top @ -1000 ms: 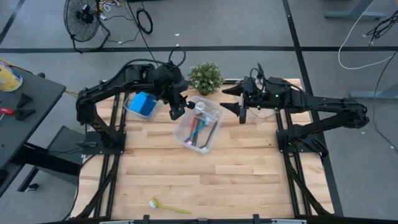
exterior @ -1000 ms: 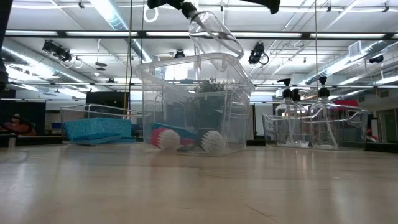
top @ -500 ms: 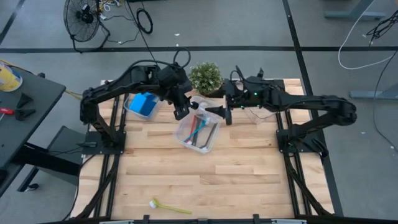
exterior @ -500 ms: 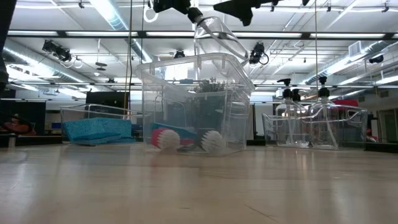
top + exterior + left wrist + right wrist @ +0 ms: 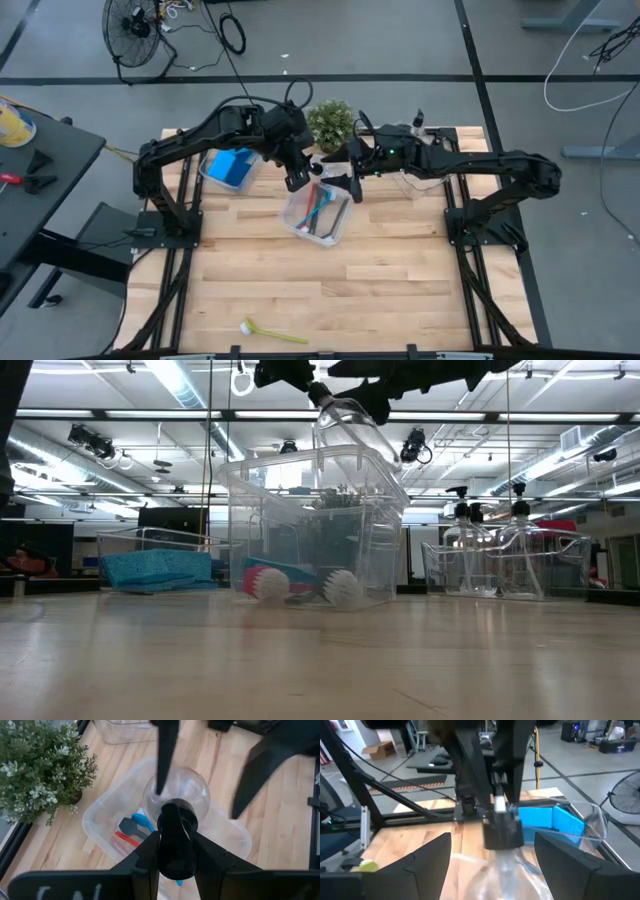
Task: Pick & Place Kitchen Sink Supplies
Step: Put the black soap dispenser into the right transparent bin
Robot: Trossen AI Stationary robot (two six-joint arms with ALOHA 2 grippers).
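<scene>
A small clear bottle with a black pump top hangs tilted above the middle clear bin, held by my left gripper, which is shut on it. The bin holds red, blue and grey brushes, lying on its floor. My right gripper is open and reaches in from the table's right. Its two fingers stand on either side of the bottle's body, apart from it. A yellow-green brush lies on the table near the front edge. My left gripper pinches the bottle's black pump top between its two fingers. The fingers slant down from the table's left and far side. The bottle hangs tilted below them, its clear body lowest, clear of the bin's rim.
A bin with blue sponges stands at the far left. A bin with more pump bottles stands at the far right. A potted plant sits at the far edge between the arms. The near half of the table is bare wood.
My right gripper has swung toward the table's left and down, tipping more level, until its open fingers flank the hanging bottle. My left gripper has drifted slightly toward the right with the bottle, which stays tilted over the middle bin.
</scene>
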